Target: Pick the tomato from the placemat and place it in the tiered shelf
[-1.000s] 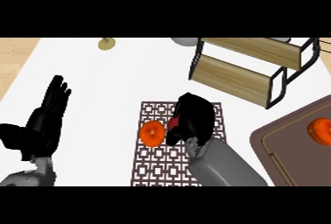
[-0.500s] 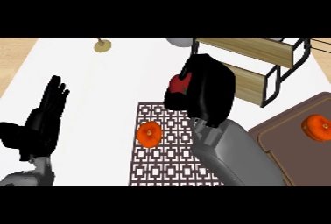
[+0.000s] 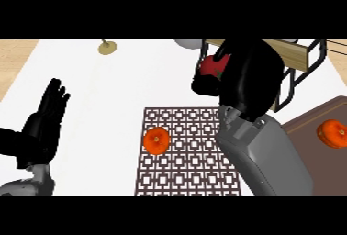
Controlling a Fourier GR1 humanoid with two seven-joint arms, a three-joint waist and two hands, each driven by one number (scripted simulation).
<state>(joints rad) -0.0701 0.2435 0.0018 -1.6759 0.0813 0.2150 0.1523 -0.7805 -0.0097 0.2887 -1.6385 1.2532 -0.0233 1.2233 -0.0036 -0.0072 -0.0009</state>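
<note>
1. Right hand (image 3: 247,78): raised over the far right of the surface (image 3: 122,82), with its fingers curled round the tomato (image 3: 213,67). Only part of the red fruit shows, at the hand's left side
2. Tomato position: clear of the placemat (image 3: 193,170) and carried close against the left end of the tiered shelf (image 3: 301,54). It rests on no tier yet. Whether it hangs over a board or just short of one cannot be told from this view
3. Left hand (image 3: 44,124): at the left edge of the view, open, fingers straight and pointing away. It is at rest and holds nothing
4. Other items: an orange round fruit (image 3: 156,140) lies on the left part of the placemat, and a second of the same kind (image 3: 332,133) lies on a brown tray (image 3: 318,174) at the right
5. Handling, judged: the tomato is likely light, with a smooth skin that may slide between the fingers. The flesh is probably soft and would bruise if squeezed. The soundest hold is round its widest part, thumb set opposite the fingers, which is roughly how the hand appears to take it
6. Placement, judged: the shelf boards look flat and open-edged inside a thin wire frame. A round fruit may roll once let go, so it is best set toward the middle of a board and released only when it is resting there. The frame stands near the hand and is the likeliest thing to be knocked
</note>
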